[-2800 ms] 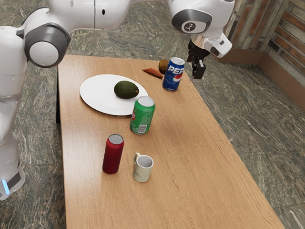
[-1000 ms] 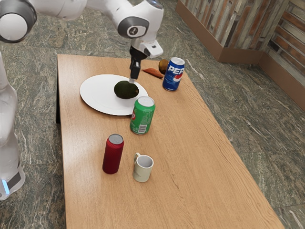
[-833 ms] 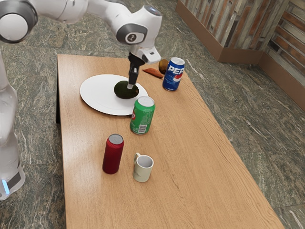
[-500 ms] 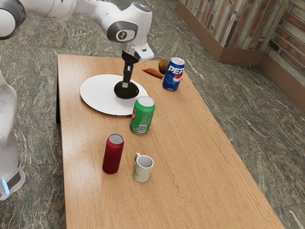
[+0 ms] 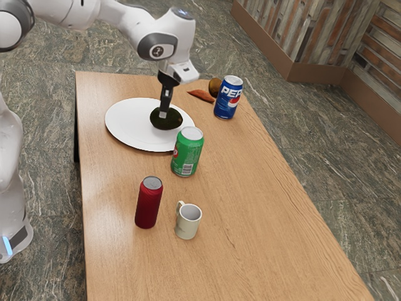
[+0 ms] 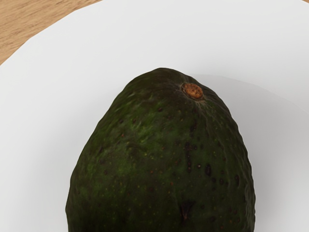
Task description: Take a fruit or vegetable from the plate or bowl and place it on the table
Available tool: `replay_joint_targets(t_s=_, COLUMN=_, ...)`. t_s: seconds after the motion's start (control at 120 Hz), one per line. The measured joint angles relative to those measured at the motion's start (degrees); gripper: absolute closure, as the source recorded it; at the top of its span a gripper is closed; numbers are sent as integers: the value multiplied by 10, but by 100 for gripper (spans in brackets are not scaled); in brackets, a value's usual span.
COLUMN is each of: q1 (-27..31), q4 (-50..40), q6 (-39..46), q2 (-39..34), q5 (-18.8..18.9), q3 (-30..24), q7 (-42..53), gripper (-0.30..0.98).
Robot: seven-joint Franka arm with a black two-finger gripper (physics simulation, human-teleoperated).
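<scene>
While your gripper (image 5: 163, 115) points down at the avocado (image 5: 173, 120) on the plate (image 5: 128, 125), you cannot tell whether its jaws are apart or clamped. A green can (image 5: 187, 152) stands nearby.

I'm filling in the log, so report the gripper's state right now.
Gripper: at the avocado on the white plate; whether open or closed on it cannot be told.

From here I count one table (image 5: 232, 200); one plate (image 5: 128, 122) and one avocado (image 5: 173, 121) under the gripper (image 5: 163, 115); away from it, three cans (image 5: 191, 152), one mug (image 5: 187, 227), one brown ball (image 5: 214, 86), one orange-brown sliver (image 5: 200, 95).
</scene>
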Motion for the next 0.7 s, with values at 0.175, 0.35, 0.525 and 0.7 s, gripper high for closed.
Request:
replay_joint_targets(t_s=0.175, q1=-2, q4=-20, q6=19, q2=3, q5=-7, q3=0, q7=3, gripper=0)
replay_joint_targets(t_s=0.35, q1=-2, q4=-31, q6=41, q2=4, q5=-11, q3=1, q7=5, gripper=0)
replay_joint_targets(t_s=0.525, q1=-1, q4=-36, q6=52, q2=5, q5=-14, q3=7, q7=7, gripper=0)
replay_joint_targets(t_s=0.7, q1=-2, q4=-34, q6=57, q2=4, q5=-16, q3=10, q7=8, gripper=0)
